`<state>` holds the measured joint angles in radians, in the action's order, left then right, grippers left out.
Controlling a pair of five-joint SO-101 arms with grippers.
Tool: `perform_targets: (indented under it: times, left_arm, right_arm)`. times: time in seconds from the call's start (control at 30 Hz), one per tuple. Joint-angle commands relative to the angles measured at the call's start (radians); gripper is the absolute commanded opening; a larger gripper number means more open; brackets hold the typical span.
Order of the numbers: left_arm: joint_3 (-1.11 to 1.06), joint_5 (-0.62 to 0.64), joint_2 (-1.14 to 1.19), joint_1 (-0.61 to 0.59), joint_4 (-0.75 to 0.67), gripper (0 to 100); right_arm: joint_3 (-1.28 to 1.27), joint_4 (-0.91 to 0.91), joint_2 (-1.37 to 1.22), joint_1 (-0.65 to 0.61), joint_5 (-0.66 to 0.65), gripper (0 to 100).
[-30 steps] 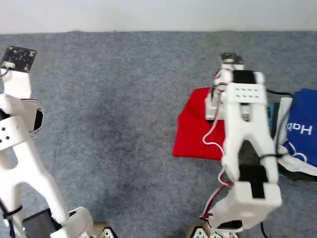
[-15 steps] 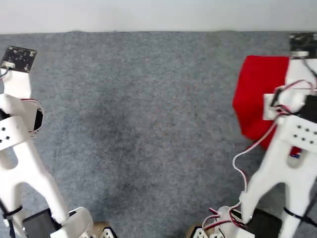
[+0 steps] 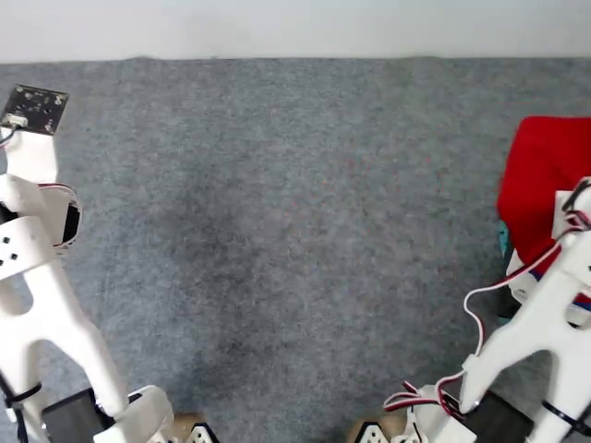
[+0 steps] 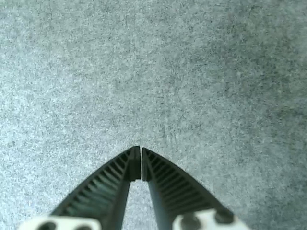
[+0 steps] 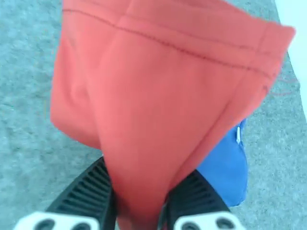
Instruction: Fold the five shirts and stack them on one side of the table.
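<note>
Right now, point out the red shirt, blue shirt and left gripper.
red shirt [image 5: 158,96], right wrist view, middle of cloth
blue shirt [image 5: 225,167], right wrist view, exposed patch
left gripper [image 4: 141,163], left wrist view, between fingertips

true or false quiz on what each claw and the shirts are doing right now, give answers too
1. The right claw is shut on the red shirt. True.
2. The left claw is wide open. False: its jaws are shut together on nothing, over the bare grey table.
3. The red shirt is in the middle of the table. False: the high view shows it at the table's right edge.
4. A blue shirt shows just past the red shirt in the right wrist view. True.
</note>
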<state>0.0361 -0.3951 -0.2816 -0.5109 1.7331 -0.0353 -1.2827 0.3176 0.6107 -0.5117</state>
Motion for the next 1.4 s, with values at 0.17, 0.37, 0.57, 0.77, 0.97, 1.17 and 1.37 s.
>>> perform_targets:
  times: [0.17,0.37,0.57,0.77,0.97,1.17,1.37]
  left_arm:
    - [0.005,-0.009,-0.038,-0.005,0.020,1]
    - [0.005,-0.009,-0.038,-0.005,0.020,1]
    - [0.005,-0.009,-0.038,-0.005,0.020,1]
    - [0.005,-0.009,-0.038,-0.005,0.021,1]
    - [0.005,-0.009,-0.038,-0.005,0.021,1]
    - [0.005,-0.009,-0.038,-0.005,0.021,1]
    - [0.005,-0.009,-0.038,-0.005,0.021,1]
  right_arm:
    - [-0.213,0.312,0.041,0.073,-0.132,0.8]
    - [-0.328,0.440,0.041,0.090,-0.169,0.8]
    - [-0.351,0.489,0.025,0.128,-0.169,0.9]
    - [-0.307,0.550,-0.081,0.199,-0.169,0.9]
    - [-0.218,0.549,-0.183,0.219,-0.157,15.2]
    - [-0.153,0.558,-0.214,0.220,0.000,36.8]
    - [-0.060,0.532,-0.200,0.214,0.060,31.9]
